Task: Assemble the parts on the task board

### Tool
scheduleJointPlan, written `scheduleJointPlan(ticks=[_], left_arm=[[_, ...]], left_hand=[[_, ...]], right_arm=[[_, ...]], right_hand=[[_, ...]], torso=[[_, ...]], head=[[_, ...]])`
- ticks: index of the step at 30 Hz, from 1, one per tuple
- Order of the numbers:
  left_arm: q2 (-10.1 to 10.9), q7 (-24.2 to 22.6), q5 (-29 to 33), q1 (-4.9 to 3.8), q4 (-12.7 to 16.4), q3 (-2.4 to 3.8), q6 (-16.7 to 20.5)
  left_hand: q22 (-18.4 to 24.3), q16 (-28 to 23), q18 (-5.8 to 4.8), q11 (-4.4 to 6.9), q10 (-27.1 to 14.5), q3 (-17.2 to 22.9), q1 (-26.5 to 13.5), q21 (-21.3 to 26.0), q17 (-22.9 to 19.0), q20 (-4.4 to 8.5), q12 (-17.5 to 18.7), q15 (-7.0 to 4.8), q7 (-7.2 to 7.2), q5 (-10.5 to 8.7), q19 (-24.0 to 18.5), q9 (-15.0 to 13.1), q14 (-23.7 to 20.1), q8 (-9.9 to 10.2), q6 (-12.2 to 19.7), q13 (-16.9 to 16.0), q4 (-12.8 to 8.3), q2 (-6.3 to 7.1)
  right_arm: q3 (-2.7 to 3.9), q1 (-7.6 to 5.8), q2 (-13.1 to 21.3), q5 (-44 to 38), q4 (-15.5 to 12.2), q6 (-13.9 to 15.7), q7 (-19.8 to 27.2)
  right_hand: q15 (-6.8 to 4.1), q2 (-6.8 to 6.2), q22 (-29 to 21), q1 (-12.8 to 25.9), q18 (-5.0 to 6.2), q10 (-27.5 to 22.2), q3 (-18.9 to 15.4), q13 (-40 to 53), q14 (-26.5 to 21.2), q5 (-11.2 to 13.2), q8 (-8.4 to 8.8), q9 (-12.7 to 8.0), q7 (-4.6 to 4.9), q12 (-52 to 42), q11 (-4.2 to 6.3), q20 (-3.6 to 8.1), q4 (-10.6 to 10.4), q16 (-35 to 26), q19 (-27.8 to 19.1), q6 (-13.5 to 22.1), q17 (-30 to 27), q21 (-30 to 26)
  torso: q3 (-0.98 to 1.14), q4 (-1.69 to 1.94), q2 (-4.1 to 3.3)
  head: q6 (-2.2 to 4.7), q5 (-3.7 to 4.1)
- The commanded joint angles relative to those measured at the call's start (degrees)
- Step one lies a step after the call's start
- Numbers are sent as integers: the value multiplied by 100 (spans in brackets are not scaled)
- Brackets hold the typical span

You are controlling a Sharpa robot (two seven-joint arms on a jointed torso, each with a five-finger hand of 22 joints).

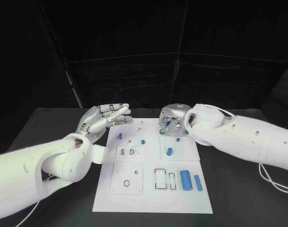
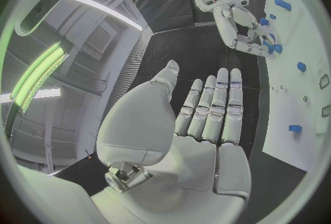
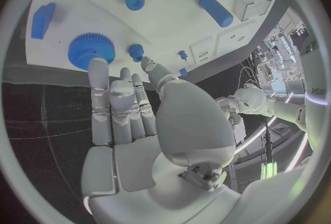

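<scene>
On the black bench (image 1: 62, 118) I see the flat white task board (image 1: 154, 196), carrying small blue parts: two cylinders (image 1: 186, 180) near me, a toothed blue gear (image 3: 90, 50) at its far edge. My right hand (image 1: 173, 119) touches that gear, fingers partly curled. My left hand (image 1: 105, 119) hovers alongside, fingers spread, holding nothing.

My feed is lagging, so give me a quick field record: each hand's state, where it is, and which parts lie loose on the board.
left hand: open, fingers apart, holding nothing, above the table by the board's far left corner
right hand: at the board's far edge, fingertips at the large gear; whether it grips it, cannot tell
board: white, flat on the black table
loose parts: two cylinders lying side by side at the near right
small gear: beside the large gear
</scene>
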State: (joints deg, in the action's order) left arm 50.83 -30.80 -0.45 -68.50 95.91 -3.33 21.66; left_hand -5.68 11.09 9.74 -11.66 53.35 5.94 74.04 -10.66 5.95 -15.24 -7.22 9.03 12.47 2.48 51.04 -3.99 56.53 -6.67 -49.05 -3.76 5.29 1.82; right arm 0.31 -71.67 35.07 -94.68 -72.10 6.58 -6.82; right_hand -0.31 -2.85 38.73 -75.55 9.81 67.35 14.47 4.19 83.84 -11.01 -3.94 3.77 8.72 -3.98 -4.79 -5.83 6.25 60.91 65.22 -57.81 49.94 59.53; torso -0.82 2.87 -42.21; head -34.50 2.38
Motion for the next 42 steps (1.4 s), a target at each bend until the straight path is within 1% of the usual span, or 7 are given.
scheduleJointPlan(ticks=[1,10,15,16,17,20,42], left_arm=[[3,-41,-45,-11,21,6,-96],[13,-37,-44,-31,-14,6,-85],[17,-34,-44,-41,-18,6,-81],[16,-33,-44,-42,-18,6,-82],[15,-31,-44,-43,-19,6,-82],[14,-27,-44,-45,-25,6,-82],[12,28,-44,-70,-50,5,-103]], left_hand=[[7,-33,66,-9,28,43,0,-8,-6,1,21,5,240,19,25,6,29,11,-39,4,-3,36],[8,-32,66,-8,34,47,-3,-9,-5,3,22,3,239,19,36,7,37,12,-43,4,-4,31],[9,-31,66,-7,38,47,-7,-10,-5,4,22,1,238,19,43,7,43,12,-46,4,-3,30],[9,-31,66,-7,38,47,-7,-10,-5,4,22,1,238,19,43,7,43,12,-46,4,-3,30],[9,-31,66,-7,38,47,-7,-10,-5,4,22,1,238,19,43,7,43,12,-46,4,-3,30],[9,-31,66,-7,38,47,-7,-10,-5,4,22,1,238,19,43,7,43,12,-46,4,-3,30],[11,-29,66,-7,41,49,-25,-9,-4,7,28,-1,240,19,60,8,55,16,-50,5,6,17]], right_arm=[[4,-14,-28,-82,26,-161,-21],[2,-13,-77,-88,80,-330,-40],[1,-13,-98,-90,101,-374,-48],[1,-12,-101,-90,105,-380,-49],[1,-12,-104,-90,107,-386,-50],[0,-12,-114,-91,117,-403,-50],[-6,-9,-169,-91,212,-308,10]], right_hand=[[13,-52,116,-17,-80,34,73,6,142,-23,17,6,-3,8,-6,0,-13,99,75,46,103,97],[29,-76,409,-41,-120,50,211,2,159,-24,-10,16,37,18,-25,-10,-57,363,146,-43,366,343],[55,-120,577,-47,-139,69,327,-3,236,-21,-9,15,72,19,-47,-35,-101,901,161,-109,1030,499],[112,-143,618,-55,-143,77,391,-7,508,-22,0,12,78,19,-63,-58,-122,2342,147,-124,3164,549],[182,-171,660,-85,-178,111,496,-7,616,-29,32,0,53,3,-69,-121,-147,2909,113,-105,4006,607],[193,-259,735,-67,-143,98,624,-17,616,-10,8,11,108,21,-110,-172,-225,2909,66,-172,4006,704],[197,-235,898,-183,-162,153,872,-14,616,23,-9,19,90,15,-94,-180,-245,2909,93,-256,4006,852]], torso=[[2,13,-29],[7,16,-57],[14,17,-62],[13,19,-60],[12,21,-58],[9,23,-53],[3,28,-61]], head=[[-14,-6],[-16,-6],[-54,-20],[-54,-19],[-56,-18],[-72,-11],[-75,4]])
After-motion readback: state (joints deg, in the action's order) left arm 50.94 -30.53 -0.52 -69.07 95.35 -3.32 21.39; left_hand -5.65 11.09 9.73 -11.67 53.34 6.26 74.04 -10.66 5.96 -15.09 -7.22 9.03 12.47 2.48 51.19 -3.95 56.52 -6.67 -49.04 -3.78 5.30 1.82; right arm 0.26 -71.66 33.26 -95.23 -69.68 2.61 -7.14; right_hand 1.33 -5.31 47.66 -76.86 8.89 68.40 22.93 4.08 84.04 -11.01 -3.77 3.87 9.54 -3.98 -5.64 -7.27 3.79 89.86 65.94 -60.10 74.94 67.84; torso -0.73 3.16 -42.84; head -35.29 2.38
